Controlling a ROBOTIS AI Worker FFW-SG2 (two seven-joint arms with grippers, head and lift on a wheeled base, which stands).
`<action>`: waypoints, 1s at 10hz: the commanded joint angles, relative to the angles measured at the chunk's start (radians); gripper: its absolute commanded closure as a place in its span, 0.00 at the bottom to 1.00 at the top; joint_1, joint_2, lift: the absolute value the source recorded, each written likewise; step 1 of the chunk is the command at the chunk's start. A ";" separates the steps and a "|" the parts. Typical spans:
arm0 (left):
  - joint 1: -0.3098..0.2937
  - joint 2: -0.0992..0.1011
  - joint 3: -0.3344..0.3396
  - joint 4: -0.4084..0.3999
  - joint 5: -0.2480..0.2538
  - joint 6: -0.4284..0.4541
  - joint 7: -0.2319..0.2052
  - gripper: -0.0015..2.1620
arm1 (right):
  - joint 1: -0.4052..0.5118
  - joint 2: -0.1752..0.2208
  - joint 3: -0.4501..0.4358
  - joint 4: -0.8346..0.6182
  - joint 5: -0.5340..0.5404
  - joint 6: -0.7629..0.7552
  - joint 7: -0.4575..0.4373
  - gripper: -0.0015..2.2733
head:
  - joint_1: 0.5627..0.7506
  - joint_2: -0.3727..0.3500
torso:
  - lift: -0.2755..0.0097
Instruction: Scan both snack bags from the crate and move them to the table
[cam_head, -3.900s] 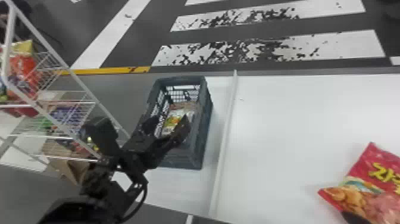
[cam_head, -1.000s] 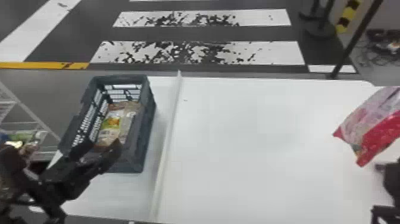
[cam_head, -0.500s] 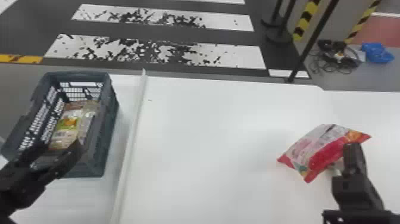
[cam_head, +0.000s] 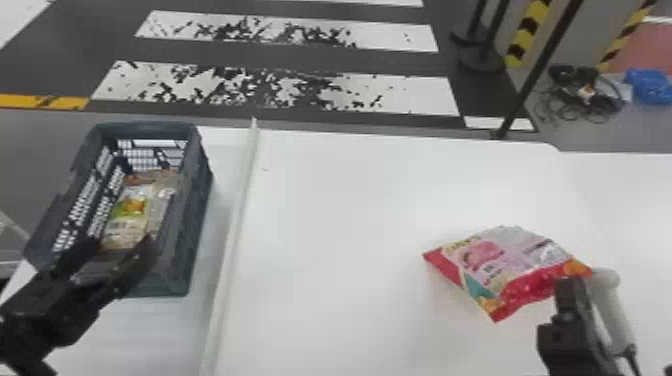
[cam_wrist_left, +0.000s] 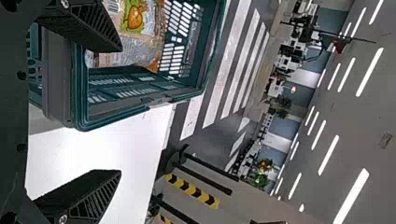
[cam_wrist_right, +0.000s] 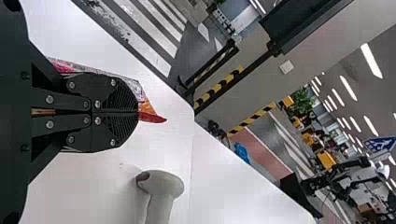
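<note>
Strip lights (cam_wrist_left: 351, 195) are glowing overhead, and the counter (cam_head: 340, 210) is gleaming bright white right up to its far edge. A soft shadow is spreading beside the scanner (cam_wrist_right: 161, 184); another is perhaps lying faintly under the snack bag (cam_head: 505, 265).

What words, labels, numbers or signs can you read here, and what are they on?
None that I can quote with confidence:
Red bag: has print, too blurred to read.
Bag in the crate: small print and a barcode, too small to read.
Blue sign in the room behind: white markings, too small to make out.
</note>
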 joint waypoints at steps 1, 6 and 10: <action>-0.005 0.002 -0.001 0.008 0.000 -0.015 0.000 0.03 | 0.018 -0.001 0.014 0.022 0.041 -0.003 -0.009 0.69 | 0.70 0.45 | 0.66; -0.022 0.002 -0.008 0.020 0.000 -0.027 -0.008 0.03 | 0.060 -0.021 0.072 0.048 0.126 0.095 -0.091 0.02 | 0.70 0.52 | 0.66; -0.026 0.005 -0.010 0.020 0.000 -0.027 -0.008 0.03 | -0.009 -0.053 0.026 0.019 0.391 0.359 0.239 0.03 | 0.70 0.59 | 0.66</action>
